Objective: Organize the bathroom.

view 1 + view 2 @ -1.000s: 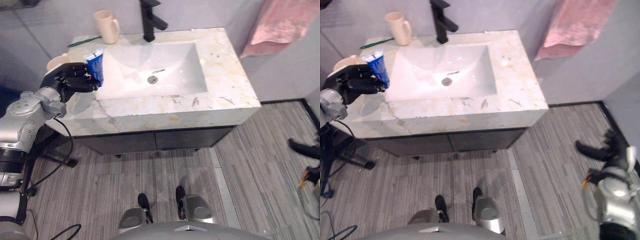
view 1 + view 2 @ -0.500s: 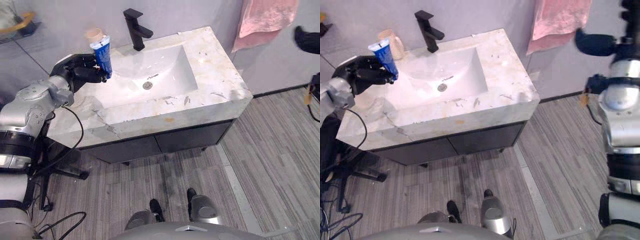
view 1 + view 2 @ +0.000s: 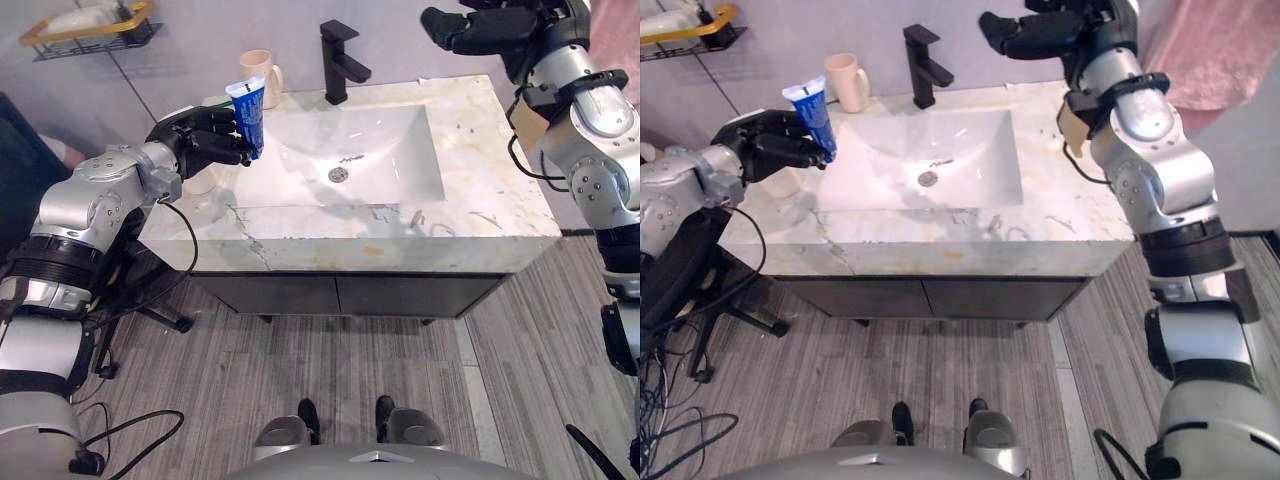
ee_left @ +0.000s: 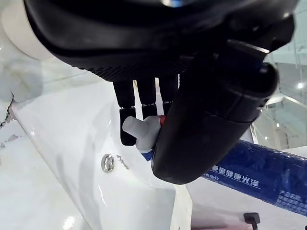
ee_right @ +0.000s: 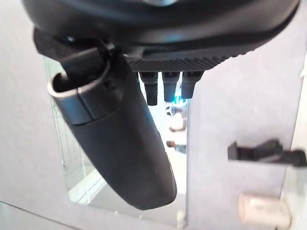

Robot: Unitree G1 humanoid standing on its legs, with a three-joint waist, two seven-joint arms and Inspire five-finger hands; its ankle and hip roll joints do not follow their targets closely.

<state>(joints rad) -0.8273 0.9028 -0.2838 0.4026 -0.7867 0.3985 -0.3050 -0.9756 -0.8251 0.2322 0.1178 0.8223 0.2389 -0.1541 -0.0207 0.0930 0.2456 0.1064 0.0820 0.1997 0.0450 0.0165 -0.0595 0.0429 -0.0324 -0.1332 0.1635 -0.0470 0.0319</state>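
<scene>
Gripping the blue toothpaste tube [image 3: 247, 116] upright in my left hand [image 3: 200, 140], fingers curled round it, above the countertop [image 3: 480, 200] left of the sink basin [image 3: 350, 160]. My right hand [image 3: 1035, 30] hangs with straight fingers above the far right, near the black faucet [image 3: 923, 62]; a cream mug [image 3: 848, 80] stands far left

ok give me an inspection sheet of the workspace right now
surface: marble counter with a white sink, black tap at the back
job's things: blue tube held upright over the counter's left end; cream mug standing beside the tap
clutter: nothing seen
hands: left hand curled round the tube; right hand raised above the counter's back right, empty, fingers straight
cables: black cables by both arms and on the floor at left
surroundings: pink towel on the wall at right; wire shelf on the wall at left; striped floor
</scene>
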